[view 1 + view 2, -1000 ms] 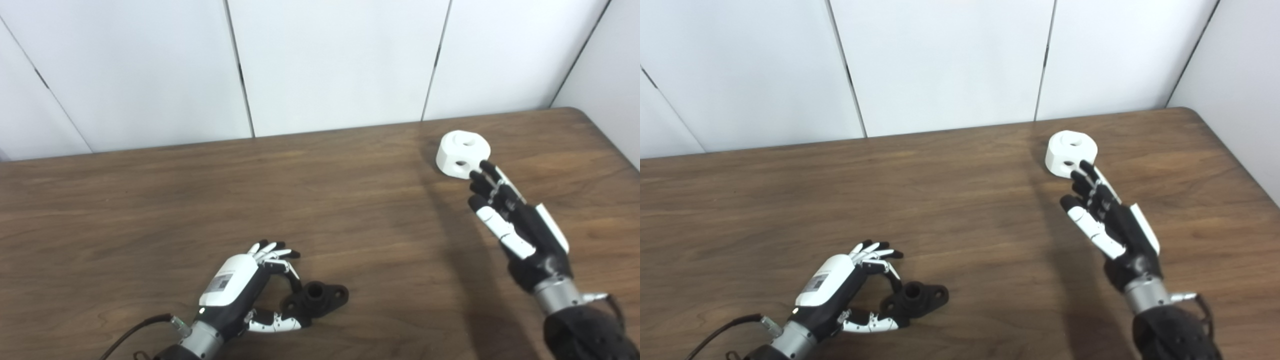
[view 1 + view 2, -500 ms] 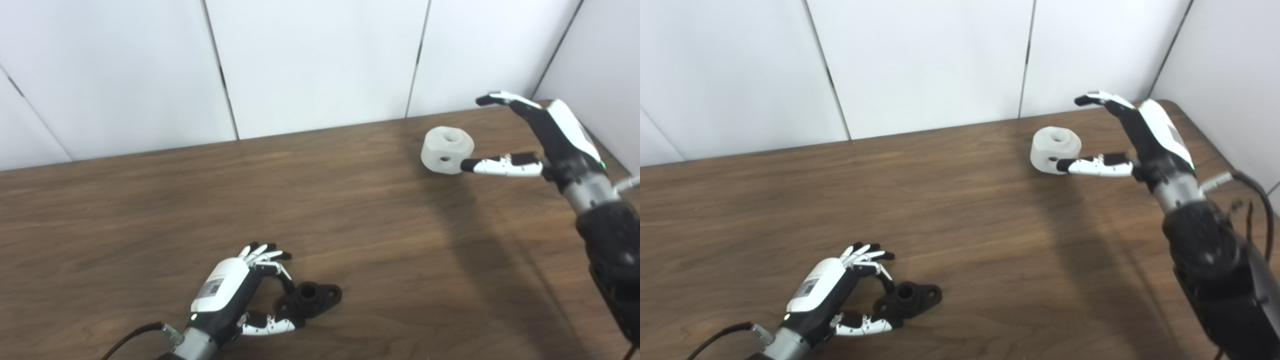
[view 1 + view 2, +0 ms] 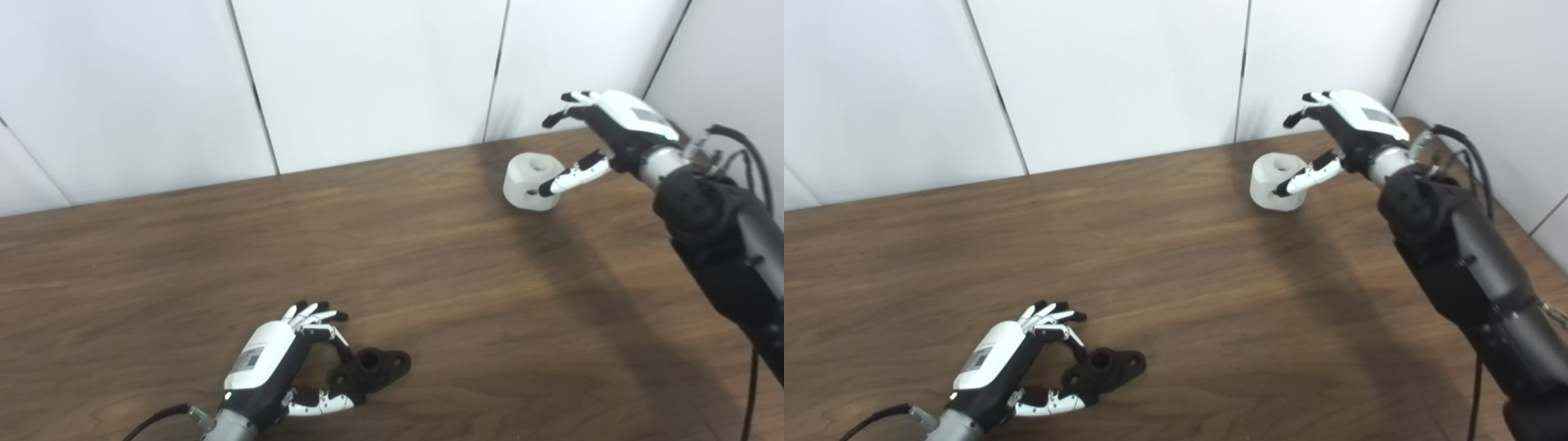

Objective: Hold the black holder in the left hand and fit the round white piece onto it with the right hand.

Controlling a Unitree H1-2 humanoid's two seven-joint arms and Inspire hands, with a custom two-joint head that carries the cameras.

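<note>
1. Two hands are at work, well apart. Nearest the camera, the left hand (image 3: 269,358) lies low on the brown wooden table (image 3: 184,263), its fingers apart and curled around the near end of the black plastic holder with a short round socket and a flat flange (image 3: 372,369). The holder rests flat on the wood; thumb and fingertips look to be touching it, but nothing is lifted or clamped.

2. To do this step well, my judgement is that the left hand should close firmly on the flange end, leaving the socket bare and facing up.

3. Farther off, near the back right corner, the round white plastic piece with a hole in its top (image 3: 1279,182) sits on the table. The right hand (image 3: 1344,131) is spread above and beside it, fingers arched over the top and the thumb reaching down across its near side, holding nothing.

4. Here I would bring the fingers down behind the piece before closing, so that the grip spans its round wall and the top hole stays unblocked.

5. Whether the thumb tip truly presses the white piece or only crosses in front of it cannot be told. The piece's far side is hidden, the left palm is turned away, and the right arm runs out of frame.
</note>
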